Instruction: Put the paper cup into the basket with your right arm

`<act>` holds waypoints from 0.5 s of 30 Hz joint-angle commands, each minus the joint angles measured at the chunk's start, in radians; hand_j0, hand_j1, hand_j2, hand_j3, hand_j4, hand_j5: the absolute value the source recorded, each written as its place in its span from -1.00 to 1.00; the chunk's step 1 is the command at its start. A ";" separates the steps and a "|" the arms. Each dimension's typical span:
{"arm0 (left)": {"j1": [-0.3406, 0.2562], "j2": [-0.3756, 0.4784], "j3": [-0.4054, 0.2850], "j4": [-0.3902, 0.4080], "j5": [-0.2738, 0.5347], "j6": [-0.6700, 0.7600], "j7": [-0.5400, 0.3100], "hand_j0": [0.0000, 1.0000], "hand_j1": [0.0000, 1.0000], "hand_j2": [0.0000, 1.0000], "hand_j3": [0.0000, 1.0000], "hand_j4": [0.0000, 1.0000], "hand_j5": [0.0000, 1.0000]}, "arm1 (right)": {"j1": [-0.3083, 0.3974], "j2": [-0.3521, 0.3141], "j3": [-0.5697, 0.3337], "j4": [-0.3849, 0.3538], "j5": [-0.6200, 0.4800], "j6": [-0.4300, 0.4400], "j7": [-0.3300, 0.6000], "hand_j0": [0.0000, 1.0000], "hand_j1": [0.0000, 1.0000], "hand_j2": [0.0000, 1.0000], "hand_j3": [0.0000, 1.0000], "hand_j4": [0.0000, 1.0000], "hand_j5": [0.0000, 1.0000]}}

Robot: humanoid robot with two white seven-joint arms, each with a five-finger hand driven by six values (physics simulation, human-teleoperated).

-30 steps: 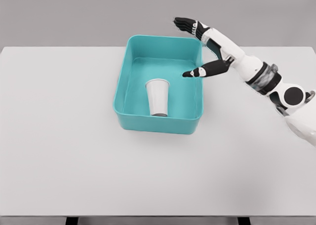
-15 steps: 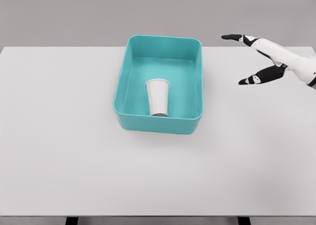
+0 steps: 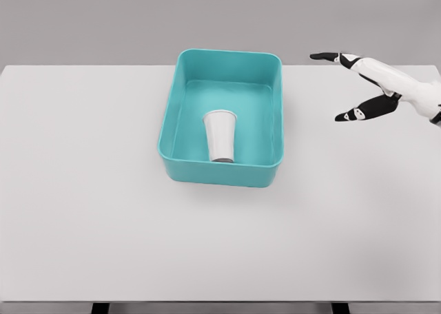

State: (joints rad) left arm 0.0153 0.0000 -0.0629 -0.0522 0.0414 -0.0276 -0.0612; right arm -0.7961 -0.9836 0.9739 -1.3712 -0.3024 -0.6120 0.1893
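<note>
Cup (image 3: 221,135) lies on its side inside the basket (image 3: 171,112), near its front wall. My right hand (image 3: 375,83) hangs right of the basket, well apart, fingers (image 3: 324,55) spread and holding nothing.

— what carries everything here?
— a plain white worktop (image 3: 103,211), wide, running almost edge to edge, with dark legs just showing under its front edge.
— and what sits directly on it?
— one teal basket (image 3: 220,172), rectangular with rounded corners, set a little behind the middle, its long sides running away from the camera.
</note>
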 commanded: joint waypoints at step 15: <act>0.000 0.000 0.000 0.000 0.000 0.000 0.000 1.00 1.00 1.00 1.00 1.00 1.00 | 0.012 -0.056 -0.004 -0.002 0.126 0.001 0.012 1.00 1.00 1.00 1.00 1.00 1.00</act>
State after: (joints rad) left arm 0.0153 0.0000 -0.0629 -0.0522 0.0413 -0.0276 -0.0612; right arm -0.7839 -1.0399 0.9705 -1.3714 -0.2188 -0.6119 0.1981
